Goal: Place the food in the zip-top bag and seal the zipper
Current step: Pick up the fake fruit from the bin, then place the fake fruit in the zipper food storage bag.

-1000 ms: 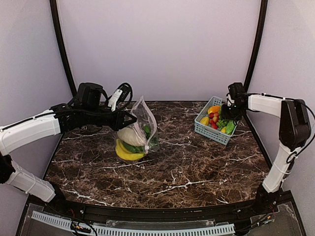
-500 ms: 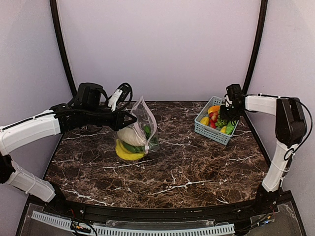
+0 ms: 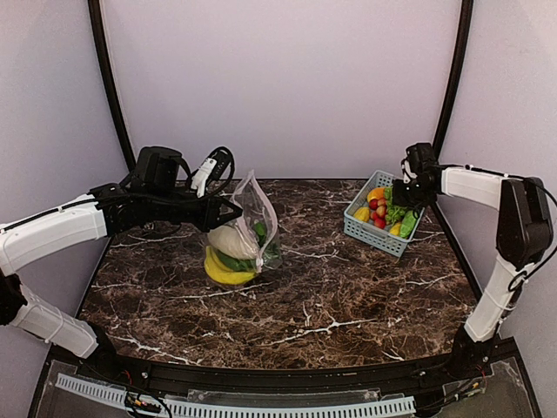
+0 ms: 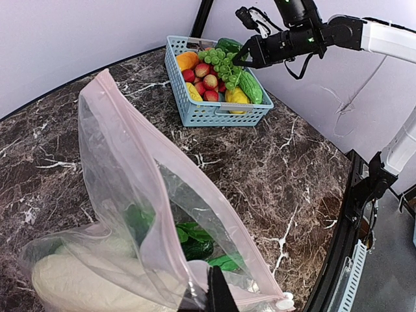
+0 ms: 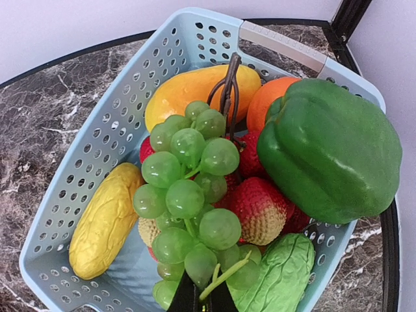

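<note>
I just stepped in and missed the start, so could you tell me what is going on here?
The left hand holds the zip-top bag upright by its mouth edge, with a banana bunch, a white vegetable and greens inside. The right hand is in the basket, shut on a bunch of green grapes. The zipper is not sealed.

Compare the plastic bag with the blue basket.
The bag is clear, soft plastic; the basket is blue and perforated. The bag stands upright, pinched by the left gripper; the basket sits flat on the table. The bag holds bananas; the basket holds grapes and a pepper. Both are partly filled.
</note>
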`<state>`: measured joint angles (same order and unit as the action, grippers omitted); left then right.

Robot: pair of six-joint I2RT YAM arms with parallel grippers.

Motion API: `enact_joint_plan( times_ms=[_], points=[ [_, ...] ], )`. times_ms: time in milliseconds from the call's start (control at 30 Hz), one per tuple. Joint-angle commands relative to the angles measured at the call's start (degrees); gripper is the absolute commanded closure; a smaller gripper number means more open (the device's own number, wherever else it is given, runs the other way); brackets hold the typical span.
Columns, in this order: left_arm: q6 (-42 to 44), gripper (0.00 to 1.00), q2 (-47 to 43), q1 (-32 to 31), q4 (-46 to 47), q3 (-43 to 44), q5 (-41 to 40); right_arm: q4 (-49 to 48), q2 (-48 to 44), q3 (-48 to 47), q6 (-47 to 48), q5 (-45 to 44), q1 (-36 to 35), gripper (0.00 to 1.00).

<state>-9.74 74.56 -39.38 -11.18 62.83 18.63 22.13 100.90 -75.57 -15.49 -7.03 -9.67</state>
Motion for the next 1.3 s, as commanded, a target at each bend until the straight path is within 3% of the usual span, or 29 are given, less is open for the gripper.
enact_joint_plan(
  times_ms=[0,300,600,767,967,1267],
  points=[
    [-0.5,0.99,-0.7,0.1,1.9,-0.7,1.0,-2.4,-4.3,1.4,0.6,1.6,0.4,1.00],
    [-0.4,0.99,-0.8,0.2,2.1,-0.9,0.9,-1.5,-16.3,3.7,2.0,6.5,0.4,1.00],
    [0.3,0.99,-0.7,-0.1,2.7,-0.7,4.6,3.5,-27.3,5.4,5.0,27.6,-2.1,1.00],
    [1.7,0.99,-0.5,-1.4,2.8,-0.5,5.8,10.5,-31.2,3.8,5.7,31.6,-8.2,1.00],
    [1.7,0.99,0.5,-2.1,2.6,-0.3,6.7,14.5,-36.7,4.8,0.9,29.0,-18.0,1.00],
    [1.2,0.99,1.8,-3.3,2.8,-0.5,7.2,15.7,-32.7,0.3,-4.4,25.9,-32.3,1.00]
  ],
)
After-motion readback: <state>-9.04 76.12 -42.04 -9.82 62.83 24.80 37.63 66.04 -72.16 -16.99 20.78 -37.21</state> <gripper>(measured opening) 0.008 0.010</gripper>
